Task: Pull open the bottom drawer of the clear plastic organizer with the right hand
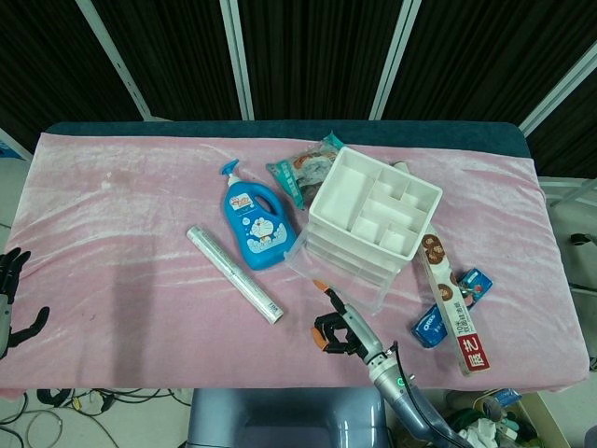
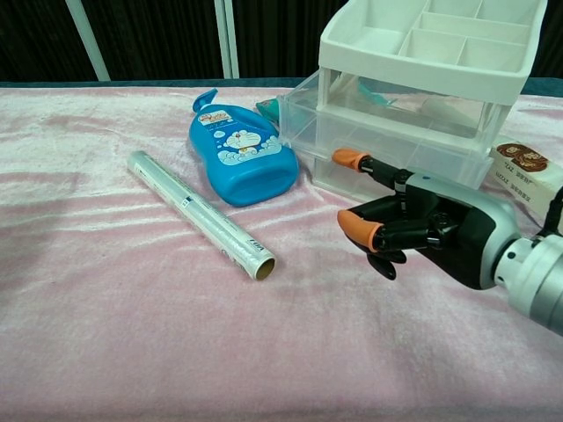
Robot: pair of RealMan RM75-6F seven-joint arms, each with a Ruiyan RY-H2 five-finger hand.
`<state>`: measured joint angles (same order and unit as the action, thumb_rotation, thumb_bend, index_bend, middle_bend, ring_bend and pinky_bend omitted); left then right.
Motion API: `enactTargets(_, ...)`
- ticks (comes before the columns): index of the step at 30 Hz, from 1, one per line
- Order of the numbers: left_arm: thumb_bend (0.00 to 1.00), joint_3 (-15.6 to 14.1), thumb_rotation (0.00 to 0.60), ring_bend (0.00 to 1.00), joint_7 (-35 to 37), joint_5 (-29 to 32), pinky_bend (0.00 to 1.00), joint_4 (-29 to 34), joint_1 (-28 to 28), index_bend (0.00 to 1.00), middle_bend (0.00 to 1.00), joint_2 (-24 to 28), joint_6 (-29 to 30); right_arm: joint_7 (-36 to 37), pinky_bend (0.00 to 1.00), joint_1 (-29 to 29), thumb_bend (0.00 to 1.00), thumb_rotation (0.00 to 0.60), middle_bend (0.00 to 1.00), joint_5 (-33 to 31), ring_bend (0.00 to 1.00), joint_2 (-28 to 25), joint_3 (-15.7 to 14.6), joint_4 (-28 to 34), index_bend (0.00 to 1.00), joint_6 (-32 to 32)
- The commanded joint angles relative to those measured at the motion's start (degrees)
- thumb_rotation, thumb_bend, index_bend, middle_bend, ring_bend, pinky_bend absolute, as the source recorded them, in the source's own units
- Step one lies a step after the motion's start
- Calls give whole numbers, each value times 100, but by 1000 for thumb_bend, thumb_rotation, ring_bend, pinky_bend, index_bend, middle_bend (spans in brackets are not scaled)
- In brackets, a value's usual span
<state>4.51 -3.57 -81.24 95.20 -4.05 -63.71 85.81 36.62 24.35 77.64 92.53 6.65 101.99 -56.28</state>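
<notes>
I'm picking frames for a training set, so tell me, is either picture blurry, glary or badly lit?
Head view: evenly lit and sharp, with a soft sheen on the pink cloth and a faint shadow band at its left. Chest view: sharp on the right hand and blue bottle; the clear drawers show pale reflections, and the white tray on top is cut off by the frame.

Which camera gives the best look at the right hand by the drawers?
The chest view: the right hand fills the foreground, one orange-tipped finger reaching toward the clear organizer's drawer fronts, the others curled. The head view shows the hand small, from above, at the table's near edge.
</notes>
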Motion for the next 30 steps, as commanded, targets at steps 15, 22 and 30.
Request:
enactTargets(15, 324, 1, 600, 30, -7, 5, 108, 1, -1, 61, 42, 0, -3, 38, 767, -85, 446, 600, 773, 156, 877, -37, -195, 99, 45, -119)
enactTargets(22, 324, 2, 600, 30, -7, 6, 108, -6, -2, 61, 42, -3, -3, 17, 767, -117, 446, 600, 773, 180, 876, -20, -263, 116, 46, -152)
enactTargets(30, 324, 0, 600, 30, -6, 2, 107, -7, -1, 61, 42, 1, -3, -48, 767, -113, 446, 600, 773, 48, 877, 30, -198, 51, 46, -160)
